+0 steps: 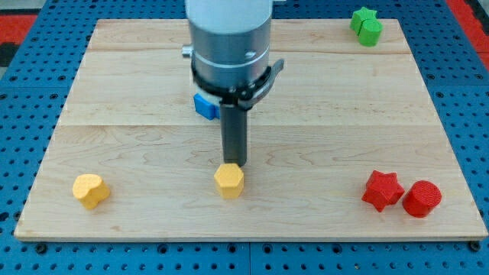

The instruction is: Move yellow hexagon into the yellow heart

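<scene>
The yellow hexagon (229,181) lies near the view's bottom, just left of centre. The yellow heart (91,190) lies at the view's bottom left, well apart from the hexagon. My tip (234,163) stands right at the hexagon's upper edge, touching or nearly touching it, slightly to its right side. The rod comes down from the grey arm body at the view's top centre.
A blue block (205,105) is partly hidden behind the arm, above the hexagon. A red star (382,190) and a red cylinder (422,198) sit at the bottom right. Two green blocks (367,24) sit at the top right. The wooden board (137,92) ends close below the yellow blocks.
</scene>
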You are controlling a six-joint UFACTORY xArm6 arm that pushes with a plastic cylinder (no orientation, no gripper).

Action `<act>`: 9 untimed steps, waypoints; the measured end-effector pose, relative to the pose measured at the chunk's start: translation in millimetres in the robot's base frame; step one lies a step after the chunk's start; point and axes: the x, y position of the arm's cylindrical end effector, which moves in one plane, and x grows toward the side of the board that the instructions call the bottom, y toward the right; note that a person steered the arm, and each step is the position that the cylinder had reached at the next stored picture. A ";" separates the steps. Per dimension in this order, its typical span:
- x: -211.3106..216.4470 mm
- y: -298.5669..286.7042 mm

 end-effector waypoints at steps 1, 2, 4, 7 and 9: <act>11.5 37.1; 54.3 22.5; 25.4 -7.9; -1.8 -128.0; -10.7 -89.8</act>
